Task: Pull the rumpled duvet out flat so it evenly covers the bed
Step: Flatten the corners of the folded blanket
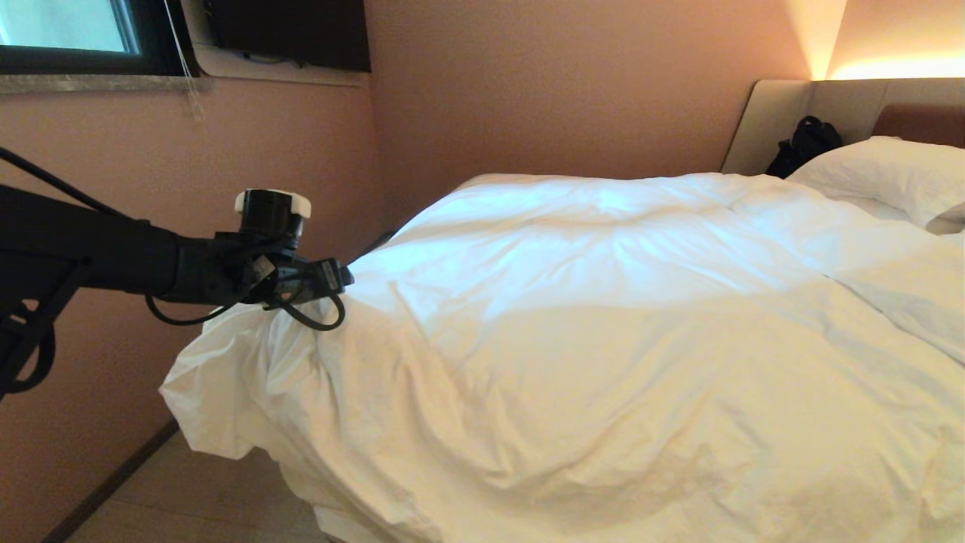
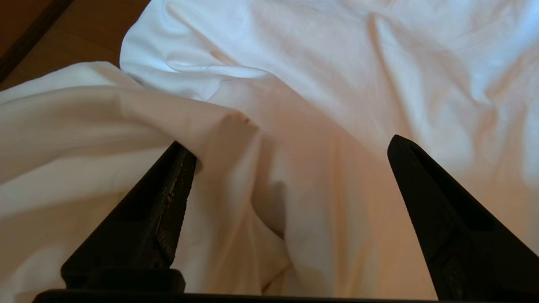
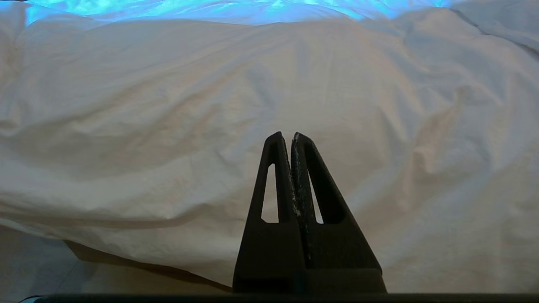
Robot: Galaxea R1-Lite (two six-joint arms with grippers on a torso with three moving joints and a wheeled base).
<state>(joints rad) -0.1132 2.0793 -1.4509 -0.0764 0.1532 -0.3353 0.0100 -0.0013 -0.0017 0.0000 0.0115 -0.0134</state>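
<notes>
The left gripper [image 2: 290,155] is seen closest in its wrist view, its two dark fingers [image 2: 151,219] spread wide with nothing clamped between them. A raised fold of the duvet [image 2: 294,105] is pressed against the inner edge of one fingertip, while the other fingertip is held clear above flatter cloth. Beyond the fingertips the quilt is seen to run on in creases, and a strip of tan floor [image 2: 71,38] is shown past its edge, a detail also seen in the right wrist view.

In the head view the left gripper [image 1: 343,277] is found at the near left corner of the duvet [image 1: 603,339], where the cloth is bunched into a hanging peak below the fingers; the finger spacing is not readable there.

The right gripper [image 3: 290,136] is shown only by its own wrist camera, fingers [image 3: 273,189] pressed together and empty, held just short of the quilt's drooping edge [image 3: 168,168].

Farther off, only the head view shows the bed [image 1: 776,121], covered by the quilt up to a pillow [image 1: 889,177] and a dark bag [image 1: 807,143] against the headboard.
</notes>
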